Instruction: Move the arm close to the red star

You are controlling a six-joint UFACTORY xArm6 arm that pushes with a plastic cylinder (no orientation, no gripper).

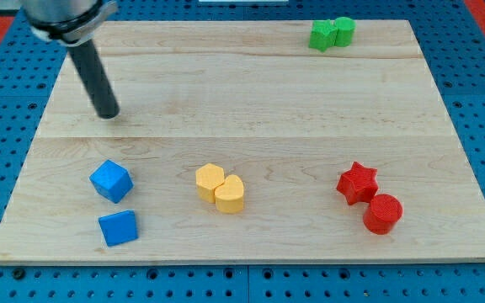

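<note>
my tip (108, 115) — bare board, upper left | red star (357, 183) — well apart

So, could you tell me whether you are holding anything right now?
Nothing is held: my tip stands alone, far from the red star.

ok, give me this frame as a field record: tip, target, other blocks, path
tip: my tip sits on the board at the view's upper left, touching no block
target: red star, lower right, apart from the tip
beside target: red cylinder, touching or nearly touching the star
blue: blue cube above blue wedge-like block, lower left
yellow: two yellow blocks, pressed together, bottom centre
green: two green blocks, top right
path: straight line to the star probably passes above the yellow pair
</note>
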